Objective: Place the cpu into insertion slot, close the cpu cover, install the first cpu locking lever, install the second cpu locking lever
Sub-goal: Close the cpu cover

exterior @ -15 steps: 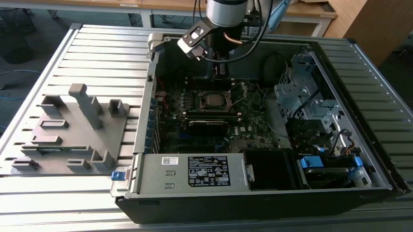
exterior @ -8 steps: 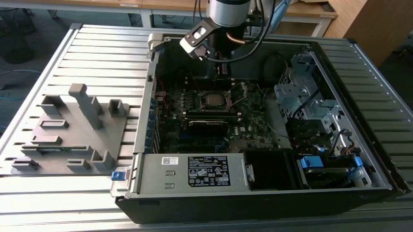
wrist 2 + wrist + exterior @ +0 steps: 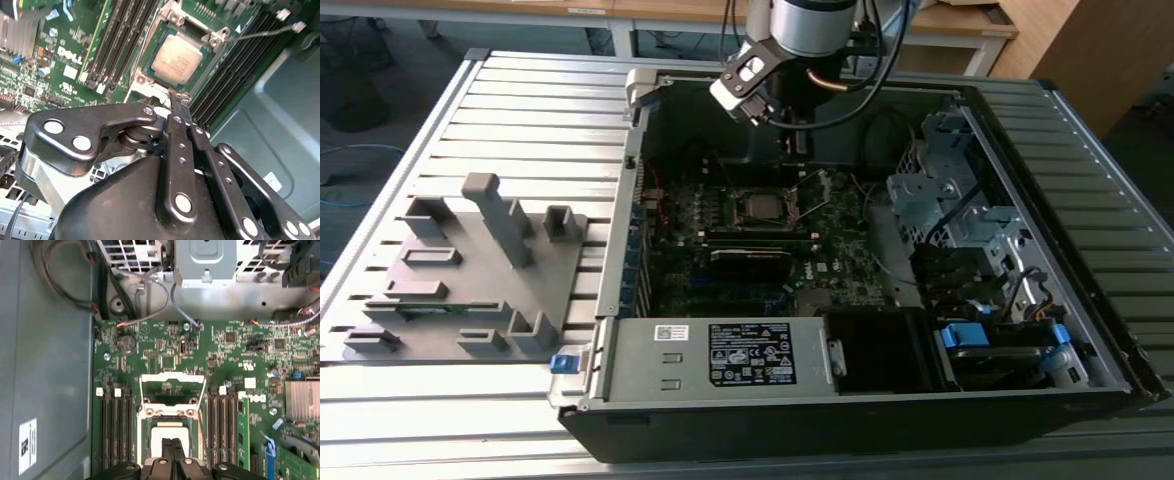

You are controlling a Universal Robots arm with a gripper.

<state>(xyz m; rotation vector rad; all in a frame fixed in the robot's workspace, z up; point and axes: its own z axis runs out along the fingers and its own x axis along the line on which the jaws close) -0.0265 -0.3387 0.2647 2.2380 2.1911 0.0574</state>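
Found the claw (image 3: 179, 102) pinched fully shut, gripping nothing, hanging above the socket (image 3: 216, 39) edge. Saw the cpu (image 3: 177, 60) seated flat in the socket just beyond, pale top up. Logged the cpu cover (image 3: 172, 376) tilted up open past it, a locking lever (image 3: 260, 33) sticking out free. Noted memory slots (image 3: 115, 430) flanking the socket, then the open computer case (image 3: 854, 430) on the slatted tabletop (image 3: 520, 110), grey fixture (image 3: 454, 290) beside it on the exterior view's left
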